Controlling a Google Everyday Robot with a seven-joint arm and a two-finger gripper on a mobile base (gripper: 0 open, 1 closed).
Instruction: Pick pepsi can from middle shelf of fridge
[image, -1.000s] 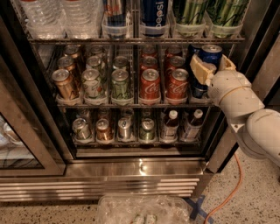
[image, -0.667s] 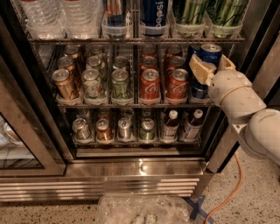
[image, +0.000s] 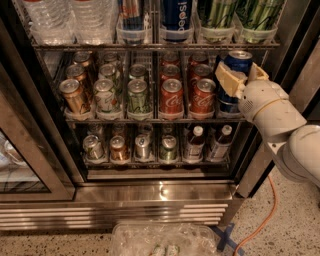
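The fridge stands open, with a steel frame and a dark interior. Its middle shelf is a wire rack with lanes of gold, green and red cans. At the shelf's right end my gripper reaches in from the right. Its tan fingers are closed on either side of the pepsi can, a dark blue can with a silver top. The can sits higher than the front cans beside it. Another blue can shows below the fingers in the same lane.
Red Coca-Cola cans stand just left of the gripper. The top rack holds water bottles and a tall blue pepsi container. The bottom rack holds cans and small bottles. The glass door stands left. An orange cable lies on the floor.
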